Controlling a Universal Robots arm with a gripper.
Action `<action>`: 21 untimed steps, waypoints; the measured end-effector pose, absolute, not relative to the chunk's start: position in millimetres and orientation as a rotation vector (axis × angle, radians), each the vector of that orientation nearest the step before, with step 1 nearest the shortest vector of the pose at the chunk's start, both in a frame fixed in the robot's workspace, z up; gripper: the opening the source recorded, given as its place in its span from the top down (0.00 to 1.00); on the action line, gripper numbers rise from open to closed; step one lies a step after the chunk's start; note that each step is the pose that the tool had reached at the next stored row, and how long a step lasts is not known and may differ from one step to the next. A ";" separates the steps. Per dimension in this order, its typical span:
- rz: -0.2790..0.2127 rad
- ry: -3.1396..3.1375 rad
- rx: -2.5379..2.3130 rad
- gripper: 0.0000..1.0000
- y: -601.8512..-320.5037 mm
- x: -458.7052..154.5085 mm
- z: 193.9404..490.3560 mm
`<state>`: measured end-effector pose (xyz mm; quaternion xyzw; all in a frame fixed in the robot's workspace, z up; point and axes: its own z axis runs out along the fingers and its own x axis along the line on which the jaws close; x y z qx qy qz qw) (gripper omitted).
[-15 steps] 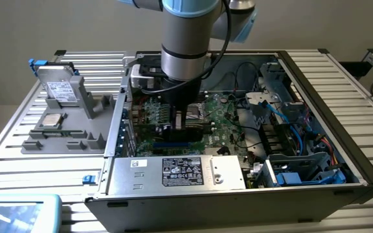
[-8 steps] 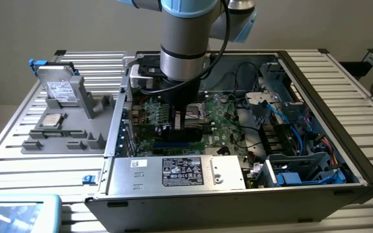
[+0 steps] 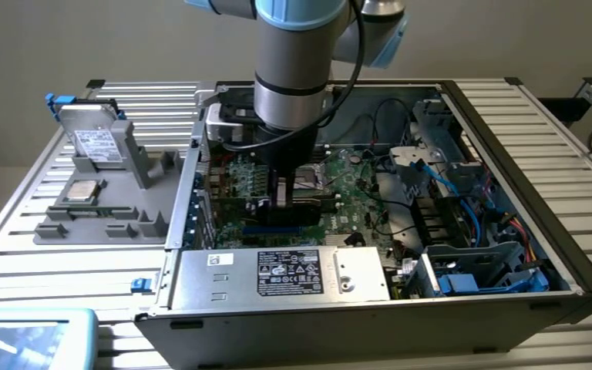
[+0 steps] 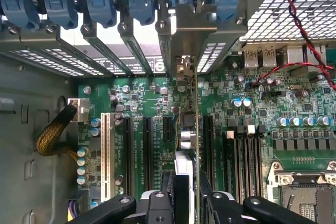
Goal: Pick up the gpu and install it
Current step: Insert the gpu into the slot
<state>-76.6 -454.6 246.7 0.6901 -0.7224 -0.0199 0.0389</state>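
My pincer [image 4: 186,195] is clamped on the gpu [image 4: 188,129], edge-on over the motherboard [image 4: 294,129]. This looks like the install step, and seating demands exact slot alignment.

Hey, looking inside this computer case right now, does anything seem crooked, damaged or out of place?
Nothing stands out. The end effector holds the gpu on edge, in line with the slots of the motherboard, with no visible tilt. The red wire lies off to one side of the card. No damage shows.
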 end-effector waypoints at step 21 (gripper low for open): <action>-0.071 -2.220 2.119 0.71 -455.4 -79.0 245.6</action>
